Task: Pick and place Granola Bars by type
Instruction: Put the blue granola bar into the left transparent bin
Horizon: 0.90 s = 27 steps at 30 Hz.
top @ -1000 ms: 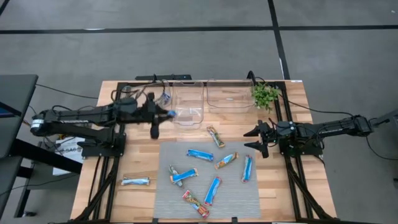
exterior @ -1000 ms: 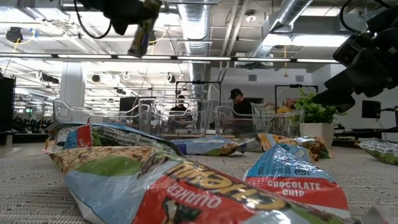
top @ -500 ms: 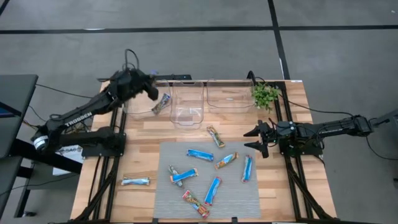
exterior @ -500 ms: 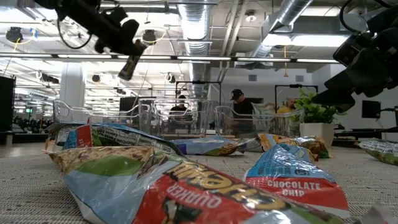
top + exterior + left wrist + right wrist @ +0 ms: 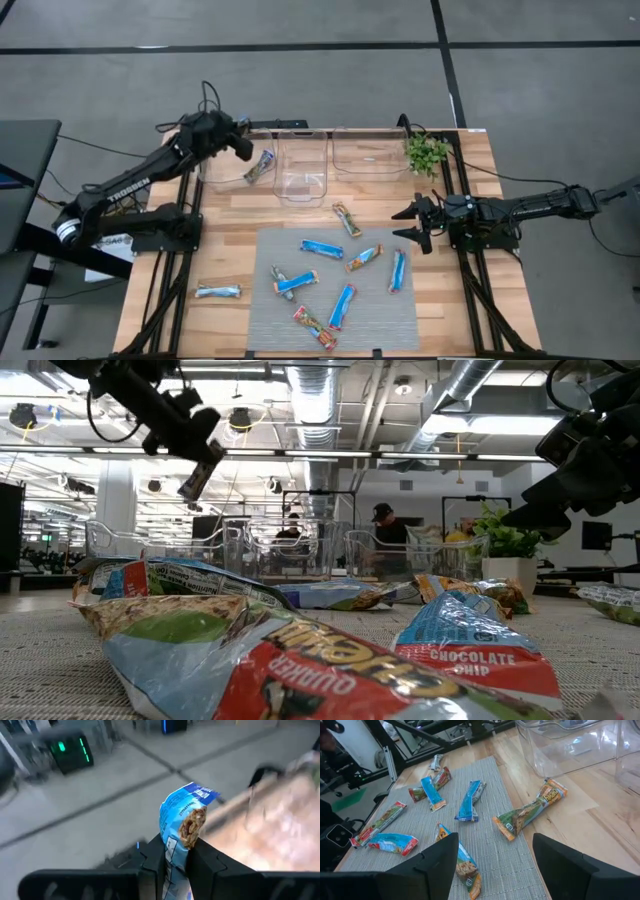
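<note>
We've got left pincer (image 5: 247, 152) pinching blue bar (image 5: 264, 165) over upper-left bin (image 5: 215, 172); right pincer (image 5: 417, 224) spread, idle; nine-ish bars (image 5: 322, 248) left.

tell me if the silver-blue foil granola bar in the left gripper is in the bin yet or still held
Held, not in a bin. The left gripper pinches the silver-blue foil granola bar, which hangs in the air above the clear plastic bins.

Silver-blue bar (image 5: 183, 817) in dark left claw (image 5: 176, 857); grey woven mat (image 5: 300, 285).

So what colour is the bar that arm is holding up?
Light blue wrapper, best seen in the left wrist view, clamped in the left gripper.
</note>
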{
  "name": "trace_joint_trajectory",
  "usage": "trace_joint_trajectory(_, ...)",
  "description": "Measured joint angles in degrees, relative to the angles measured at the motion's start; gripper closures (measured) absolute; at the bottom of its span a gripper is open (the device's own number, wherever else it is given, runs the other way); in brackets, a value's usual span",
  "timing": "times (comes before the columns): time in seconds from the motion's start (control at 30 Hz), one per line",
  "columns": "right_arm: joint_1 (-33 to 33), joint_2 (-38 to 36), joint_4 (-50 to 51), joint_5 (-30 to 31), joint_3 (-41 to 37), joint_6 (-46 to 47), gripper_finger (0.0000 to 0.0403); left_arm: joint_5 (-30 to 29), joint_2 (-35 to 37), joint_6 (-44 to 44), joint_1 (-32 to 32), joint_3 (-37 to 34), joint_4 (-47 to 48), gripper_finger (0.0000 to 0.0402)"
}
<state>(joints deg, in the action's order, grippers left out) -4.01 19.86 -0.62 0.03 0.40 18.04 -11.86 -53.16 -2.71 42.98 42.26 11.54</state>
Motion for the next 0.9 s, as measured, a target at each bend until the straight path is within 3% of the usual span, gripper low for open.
trace_joint_trajectory(0.4,0.00,0.00,-0.02,0.00,0.00,0.00,0.0154,3.14,-12.16,-1.00,-1.20,0.00,17.72,0.0345)
trace_joint_trajectory(0.7,-0.02,0.00,-0.01,0.00,0.00,0.00,0.0154,1.90,-17.47,1.59,-1.20,0.00,19.03,0.0340)
trace_joint_trajectory(0.9,0.00,0.00,-0.02,0.00,0.00,0.00,0.0154,3.00,-17.47,1.83,-1.20,0.00,18.18,0.0288)
